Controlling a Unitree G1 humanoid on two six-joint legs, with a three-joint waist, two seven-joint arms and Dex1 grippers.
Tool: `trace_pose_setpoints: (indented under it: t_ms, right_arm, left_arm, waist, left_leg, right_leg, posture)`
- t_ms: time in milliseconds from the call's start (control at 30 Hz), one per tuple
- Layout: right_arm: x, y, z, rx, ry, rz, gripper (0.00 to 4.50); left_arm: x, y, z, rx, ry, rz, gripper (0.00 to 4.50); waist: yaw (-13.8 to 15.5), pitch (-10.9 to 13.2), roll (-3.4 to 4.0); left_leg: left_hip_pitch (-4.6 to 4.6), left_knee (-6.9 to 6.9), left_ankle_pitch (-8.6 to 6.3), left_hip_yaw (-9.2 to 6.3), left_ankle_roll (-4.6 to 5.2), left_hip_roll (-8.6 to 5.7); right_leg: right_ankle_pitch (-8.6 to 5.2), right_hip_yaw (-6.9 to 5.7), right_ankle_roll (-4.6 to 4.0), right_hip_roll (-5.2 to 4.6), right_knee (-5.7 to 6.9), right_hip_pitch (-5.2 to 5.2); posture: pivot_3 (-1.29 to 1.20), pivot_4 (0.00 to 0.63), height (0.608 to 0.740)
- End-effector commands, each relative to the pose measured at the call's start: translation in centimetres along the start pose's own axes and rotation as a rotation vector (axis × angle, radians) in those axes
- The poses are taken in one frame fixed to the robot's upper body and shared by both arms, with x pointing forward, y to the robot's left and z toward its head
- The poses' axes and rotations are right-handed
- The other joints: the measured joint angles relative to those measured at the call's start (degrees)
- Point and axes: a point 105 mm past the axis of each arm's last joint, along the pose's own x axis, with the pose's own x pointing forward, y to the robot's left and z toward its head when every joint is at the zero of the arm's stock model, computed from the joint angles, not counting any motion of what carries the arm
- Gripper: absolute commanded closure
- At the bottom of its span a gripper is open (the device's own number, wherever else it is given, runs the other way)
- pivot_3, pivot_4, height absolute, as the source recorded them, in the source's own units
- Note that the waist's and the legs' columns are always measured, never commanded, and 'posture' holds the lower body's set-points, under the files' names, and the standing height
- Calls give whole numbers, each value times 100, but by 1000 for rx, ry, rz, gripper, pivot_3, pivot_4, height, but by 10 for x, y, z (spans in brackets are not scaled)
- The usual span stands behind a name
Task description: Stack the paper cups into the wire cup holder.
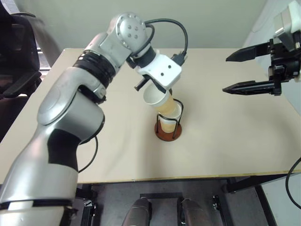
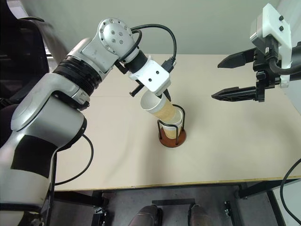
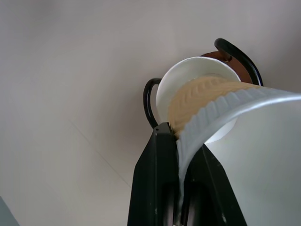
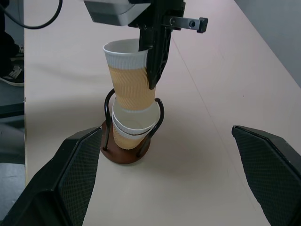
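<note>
One paper cup is pinched by its rim wall in the left gripper: one black finger lies on the outside of the ribbed wall and the other inside the mouth, pressed together on the paper. This held cup tilts, its mouth leaning toward 10 o'clock in the head views, while its lower end sits partly inside the nested cup already standing in the wire cup holder. That holder stands a little nearer than the table's middle, its reddish base flat on the table, black loops rising on both sides of the cups

From the holder, the right gripper hangs at about 2 o'clock, well apart and above the surface, its fingers spread wide with nothing between them

Bare tabletop surrounds the holder at every hour; the near edge lies at 6 o'clock and the far edge at 12 o'clock, both well apart from it. A dark chair stands off the table's far left corner
</note>
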Motion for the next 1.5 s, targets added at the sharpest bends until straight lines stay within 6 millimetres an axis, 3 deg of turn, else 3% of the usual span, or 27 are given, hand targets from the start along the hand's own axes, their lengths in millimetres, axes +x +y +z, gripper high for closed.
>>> trace_pose_setpoints:
  t_ms: [33, 300, 500, 733, 933, 1133, 1333, 1500]
  right_arm:
    - [-11, 1, 12, -45, -28, -39, 0]
    - [-10, 0, 10, -40, -25, -39, 0]
    - [-5, -1, 2, -20, -33, -32, 0]
    - [-2, -3, -4, -27, -21, -24, 0]
    - [0, -2, -6, -37, -13, -16, 0]
    - [-5, 1, -6, -41, 2, -29, 0]
    - [-12, 4, -4, -22, 11, -39, 0]
    - [-14, 3, -4, -20, 11, -47, 0]
  left_arm:
    - [-5, 3, 4, 28, -5, 3, 3139]
    - [-14, 3, -2, -24, -8, 50, 238]
    - [-40, -21, -36, -213, 38, 120, 238]
    - [-58, -40, -55, -330, 55, 184, 238]
    - [-47, -40, -53, -337, 13, 184, 238]
    - [-40, -25, -42, -315, -47, 208, 238]
    - [-66, -26, -47, -269, 95, 194, 238]
    - [-73, -22, -46, -252, 127, 200, 238]
  waist:
    - [1, 0, 0]
    - [-8, 0, 0]
    - [-47, -2, 4]
    - [-39, -2, 5]
    - [-15, -5, 4]
    - [-6, -4, 2]
    - [-51, -1, 7]
    - [-75, -4, 12]
  left_leg:
    - [1, -2, 1, 4, -1, -4]
    - [1, -2, 1, 3, -1, -1]
    - [7, -8, 2, 9, -2, -1]
    - [-3, -8, 8, -7, -4, 2]
    - [-4, -6, 9, -8, -1, -4]
    - [-8, -3, 11, -10, 2, -2]
    - [-9, -5, 11, -2, 1, -4]
    - [3, -20, 8, 1, 3, 1]
  right_leg:
    - [-1, -4, -2, 9, 0, 0]
    - [0, 0, 0, 8, 1, -2]
    - [-3, -4, -5, 20, 5, -7]
    - [-6, -4, -16, 11, 7, -15]
    - [-25, 5, -49, -4, 4, -12]
    - [-19, 0, -41, -11, 5, -11]
    - [-5, 10, -17, 1, 2, -19]
    - [-30, 14, -55, 6, 0, -16]
  posture:
    - [0, 150, 740]
    - [0, 150, 740]
    - [0, 150, 740]
    - [0, 150, 740]
    - [0, 150, 740]
    - [0, 150, 740]
    - [0, 150, 740]
    - [0, 150, 740]
